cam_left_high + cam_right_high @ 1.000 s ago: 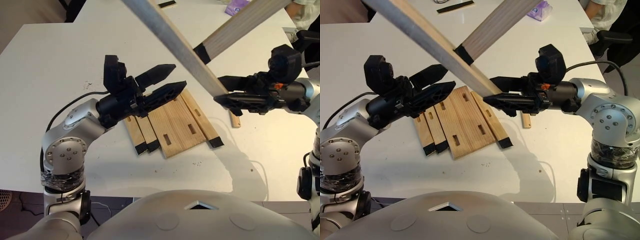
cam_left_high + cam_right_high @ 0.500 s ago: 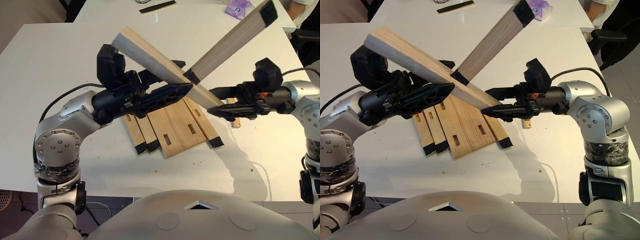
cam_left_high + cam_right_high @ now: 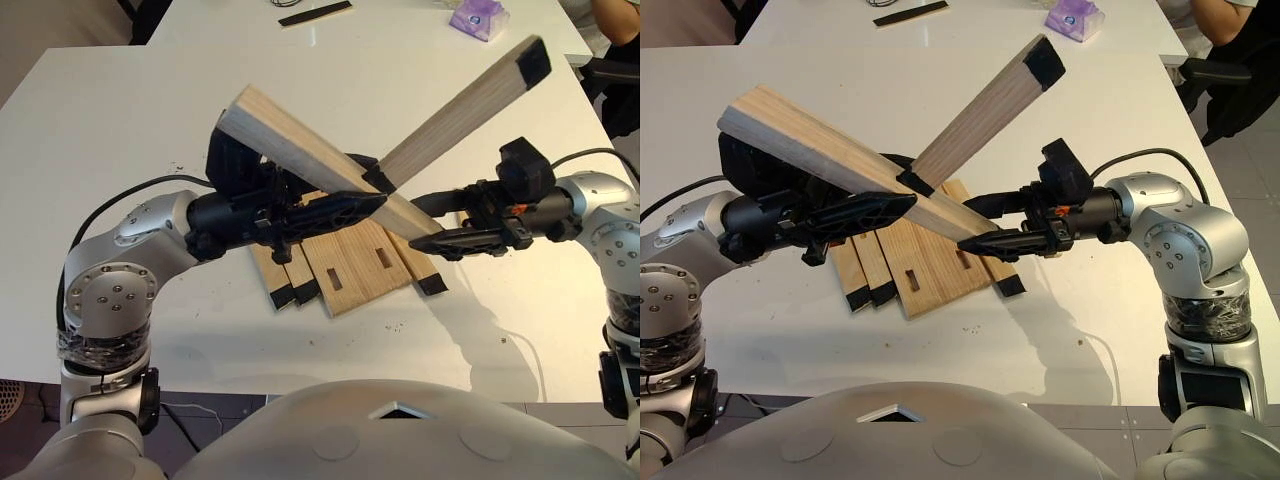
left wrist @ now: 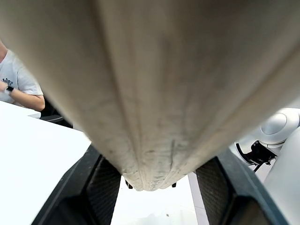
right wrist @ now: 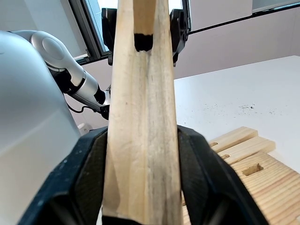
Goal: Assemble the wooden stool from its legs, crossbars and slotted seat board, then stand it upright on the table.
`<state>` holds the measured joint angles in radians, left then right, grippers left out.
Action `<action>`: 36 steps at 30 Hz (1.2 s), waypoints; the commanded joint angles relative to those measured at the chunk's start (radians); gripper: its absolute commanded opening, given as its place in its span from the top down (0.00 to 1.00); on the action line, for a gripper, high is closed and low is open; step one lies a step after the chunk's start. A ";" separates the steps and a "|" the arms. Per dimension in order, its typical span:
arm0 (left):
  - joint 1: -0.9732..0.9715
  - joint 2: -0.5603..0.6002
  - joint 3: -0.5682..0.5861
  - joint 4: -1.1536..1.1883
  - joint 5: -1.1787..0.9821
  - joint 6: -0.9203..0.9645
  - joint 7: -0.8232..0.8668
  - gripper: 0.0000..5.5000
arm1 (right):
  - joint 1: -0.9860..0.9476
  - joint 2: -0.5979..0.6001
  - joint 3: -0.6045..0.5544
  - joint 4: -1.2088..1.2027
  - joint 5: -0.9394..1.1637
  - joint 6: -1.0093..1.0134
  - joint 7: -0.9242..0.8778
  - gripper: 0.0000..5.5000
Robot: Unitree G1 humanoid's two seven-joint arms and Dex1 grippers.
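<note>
Two wooden legs joined in a T hang above the table. The long leg (image 3: 295, 140) slopes down to the right, and the black-tipped leg (image 3: 465, 105) rises from the joint. My left gripper (image 3: 350, 203) is shut on the long leg just below the joint; the wood (image 4: 150, 93) sits between its fingers (image 4: 89, 187). My right gripper (image 3: 437, 226) is shut on the same leg's lower end (image 5: 143, 117). The slotted seat board (image 3: 355, 262) lies flat on the table under them, with black-tipped pieces (image 3: 283, 272) on its left and another (image 3: 418, 268) on its right.
A black strip (image 3: 315, 13) and a purple packet (image 3: 478, 18) lie at the far side of the white table (image 3: 120, 120). The table's near edge runs just in front of the board. Bare table surface stretches to the left and far middle.
The joined legs have come down and away from the head camera, held by the right gripper. The left gripper, open and apart a second ago, has moved in and shut on the long leg.
</note>
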<state>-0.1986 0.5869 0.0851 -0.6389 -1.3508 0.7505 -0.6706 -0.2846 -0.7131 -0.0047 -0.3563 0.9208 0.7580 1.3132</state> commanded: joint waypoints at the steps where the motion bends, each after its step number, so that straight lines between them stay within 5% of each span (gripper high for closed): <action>1: 0.003 0.009 -0.006 -0.018 -0.009 -0.001 -0.048 0.61 | 0.006 -0.029 0.013 -0.013 -0.044 -0.025 0.005 0.63; 8: 0.004 -0.029 0.010 0.020 0.034 -0.038 -0.019 0.62 | 0.033 -0.057 0.053 0.011 -0.152 -0.093 0.006 0.47; 17: 0.018 0.014 0.192 0.133 0.119 -0.107 0.033 0.63 | -0.013 -0.049 0.041 0.362 -0.292 -0.206 0.016 0.47; 24: -0.112 0.067 0.361 0.335 0.150 -0.144 0.131 0.63 | -0.096 0.198 0.150 0.433 -0.465 -0.362 -0.197 0.47; 36: -0.136 0.003 0.302 0.365 0.253 -0.160 0.139 0.63 | -0.426 0.533 0.445 1.088 -1.002 -0.853 -0.531 0.47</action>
<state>-0.3406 0.6039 0.4127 -0.2515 -1.1160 0.5950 -0.5226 -0.6515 -0.1885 0.4106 0.5998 -0.0079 -0.0252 0.8233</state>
